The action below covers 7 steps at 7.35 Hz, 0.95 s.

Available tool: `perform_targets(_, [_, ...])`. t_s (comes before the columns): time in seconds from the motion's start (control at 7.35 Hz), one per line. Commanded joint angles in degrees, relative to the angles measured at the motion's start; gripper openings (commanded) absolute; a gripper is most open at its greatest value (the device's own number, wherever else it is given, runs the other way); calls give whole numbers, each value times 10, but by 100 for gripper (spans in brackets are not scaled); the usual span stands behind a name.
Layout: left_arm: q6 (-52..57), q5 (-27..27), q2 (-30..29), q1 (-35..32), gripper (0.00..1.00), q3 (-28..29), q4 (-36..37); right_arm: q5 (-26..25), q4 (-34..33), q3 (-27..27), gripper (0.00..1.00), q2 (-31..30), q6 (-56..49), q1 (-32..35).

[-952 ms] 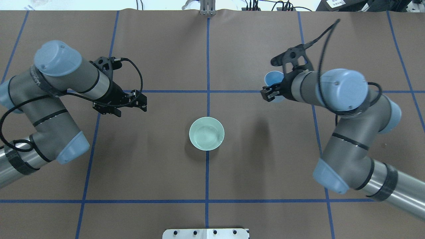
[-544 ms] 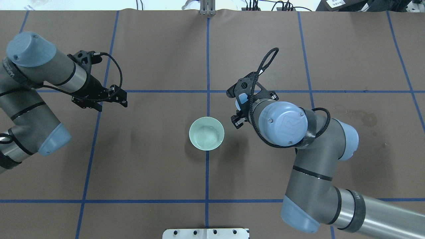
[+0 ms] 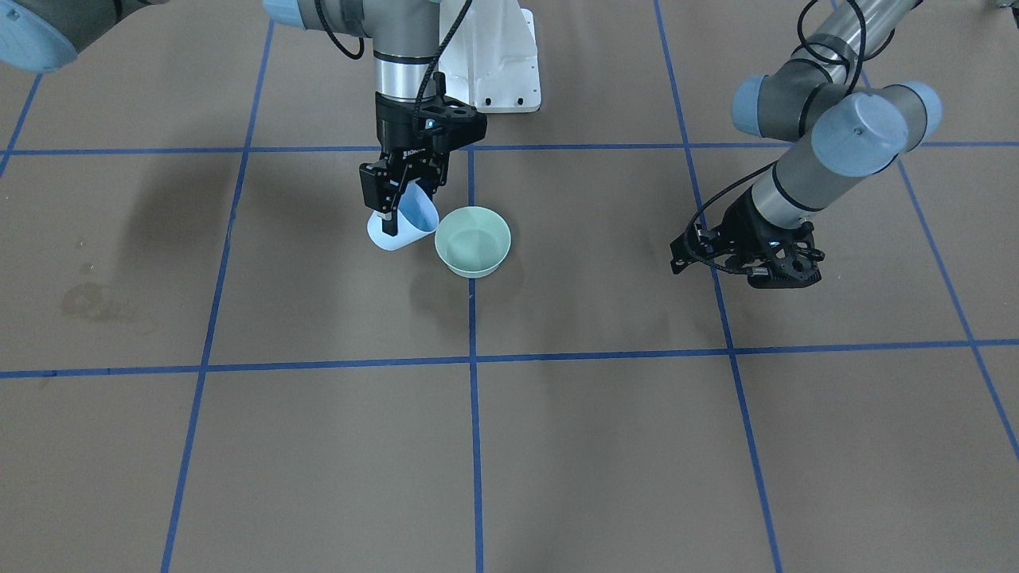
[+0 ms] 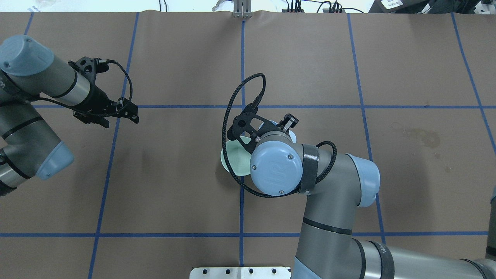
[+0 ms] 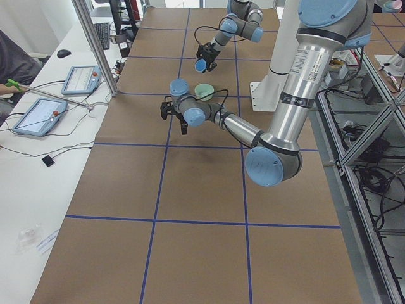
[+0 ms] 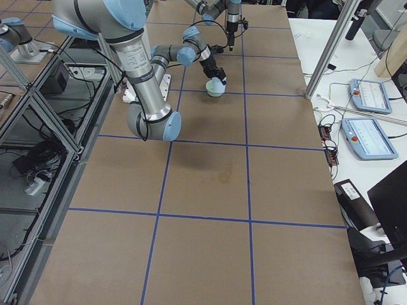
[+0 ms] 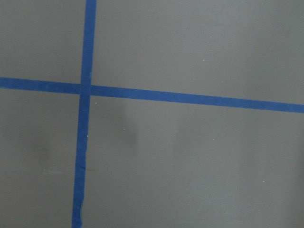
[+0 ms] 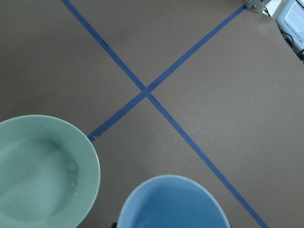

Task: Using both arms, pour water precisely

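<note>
Your right jaws grip the tilted blue cup (image 3: 412, 223), just beside the bowl (image 3: 478, 267); left jaws spread, empty, well apart.

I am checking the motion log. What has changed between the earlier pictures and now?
The right gripper, holding the light blue tapered cup, moved inward to the pale green round bowl. The left gripper drew back outward. The bowl stayed in place; the cup stayed gripped.
</note>
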Motion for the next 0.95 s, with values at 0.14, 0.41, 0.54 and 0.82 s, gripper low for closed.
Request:
perform_targets(0.14, [0, 0, 2, 0, 100, 0, 0, -39, -110, -49, 33, 72, -69, -17])
perform_targets(0.41, [0, 0, 4, 0, 100, 0, 0, -47, -118, -76, 29, 76, -87, -23])
perform_targets(0.54, [0, 0, 4, 0, 100, 0, 0, -57, -123, -87, 26, 83, -101, -23])
perform_targets(0.82, [0, 0, 4, -1, 100, 1, 0, -84, -191, -126, 26, 124, -108, -43])
